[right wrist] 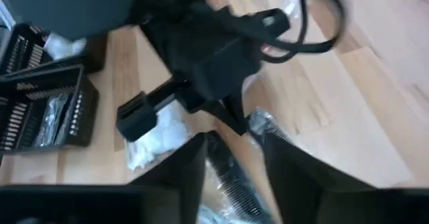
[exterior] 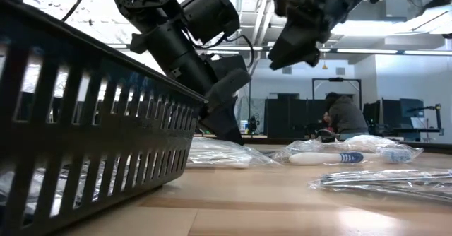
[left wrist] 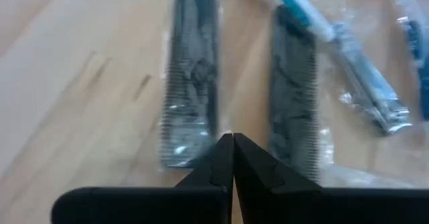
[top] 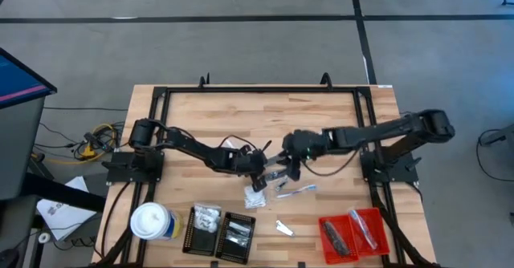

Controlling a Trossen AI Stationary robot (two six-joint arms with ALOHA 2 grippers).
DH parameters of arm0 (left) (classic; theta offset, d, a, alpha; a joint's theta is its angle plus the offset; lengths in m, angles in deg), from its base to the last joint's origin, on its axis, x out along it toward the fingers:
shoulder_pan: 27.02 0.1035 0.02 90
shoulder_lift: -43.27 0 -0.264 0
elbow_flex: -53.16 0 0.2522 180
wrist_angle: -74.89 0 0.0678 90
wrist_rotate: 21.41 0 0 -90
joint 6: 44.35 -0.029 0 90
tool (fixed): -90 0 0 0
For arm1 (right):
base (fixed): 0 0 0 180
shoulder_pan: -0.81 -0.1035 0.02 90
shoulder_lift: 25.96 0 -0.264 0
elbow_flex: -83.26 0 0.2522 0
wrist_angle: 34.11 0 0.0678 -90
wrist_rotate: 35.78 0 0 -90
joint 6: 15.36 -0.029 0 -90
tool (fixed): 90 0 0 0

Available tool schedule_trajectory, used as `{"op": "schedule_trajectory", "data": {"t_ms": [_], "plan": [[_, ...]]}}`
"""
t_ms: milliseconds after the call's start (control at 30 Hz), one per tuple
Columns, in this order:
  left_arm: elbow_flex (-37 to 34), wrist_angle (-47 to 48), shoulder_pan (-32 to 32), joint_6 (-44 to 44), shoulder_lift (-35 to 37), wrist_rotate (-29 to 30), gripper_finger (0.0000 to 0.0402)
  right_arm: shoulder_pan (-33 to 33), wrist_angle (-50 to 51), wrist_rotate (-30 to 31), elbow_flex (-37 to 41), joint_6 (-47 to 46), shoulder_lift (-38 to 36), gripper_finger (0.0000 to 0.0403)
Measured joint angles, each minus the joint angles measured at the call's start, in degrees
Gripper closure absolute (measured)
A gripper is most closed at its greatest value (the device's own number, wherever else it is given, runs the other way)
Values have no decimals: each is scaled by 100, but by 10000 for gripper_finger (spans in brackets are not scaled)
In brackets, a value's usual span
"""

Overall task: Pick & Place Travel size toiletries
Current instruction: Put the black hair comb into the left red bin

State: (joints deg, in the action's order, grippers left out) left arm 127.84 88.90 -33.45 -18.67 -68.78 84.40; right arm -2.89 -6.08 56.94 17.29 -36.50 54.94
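1. Black tray (exterior: 85, 123) wall slats are seen closest in the low view, filling its left side; two black trays (top: 221, 232) sit at the tabletop's (top: 209, 115) front edge, one holding white packets (top: 206, 217), the other silvery sachets (top: 238, 231).
2. Two dark combs in clear wrap (left wrist: 191, 83) are seen lying side by side just ahead of the left gripper (left wrist: 232, 147), whose fingers are pressed together on nothing.
3. The left gripper (top: 259, 172) is lowered at mid-tabletop, over the scattered toiletries.
4. The right gripper (top: 291, 170) is held just beside it, raised off the tabletop in the low view; its fingers (right wrist: 191, 160) stand apart with a comb (right wrist: 231, 177) showing between them, and whether it is touched cannot be told.
5. A blue and white stick (exterior: 328, 157) in wrap lies nearby.
6. The red tray (top: 353, 234) at the front right holds a dark bar and a wrapped stick.
7. A white-topped canister (top: 152, 221) stands left of the black trays.
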Motion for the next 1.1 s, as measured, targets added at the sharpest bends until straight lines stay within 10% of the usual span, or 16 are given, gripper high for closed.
{"op": "schedule_trajectory", "data": {"t_ms": [333,1100], "plan": [[2,13,-78,-15,4,235,400,393,7,-444,0,608,55,112],[-535,-277,-204,-152,118,657,400,1062,-335,-1230,-186,416,1294,107]]}}
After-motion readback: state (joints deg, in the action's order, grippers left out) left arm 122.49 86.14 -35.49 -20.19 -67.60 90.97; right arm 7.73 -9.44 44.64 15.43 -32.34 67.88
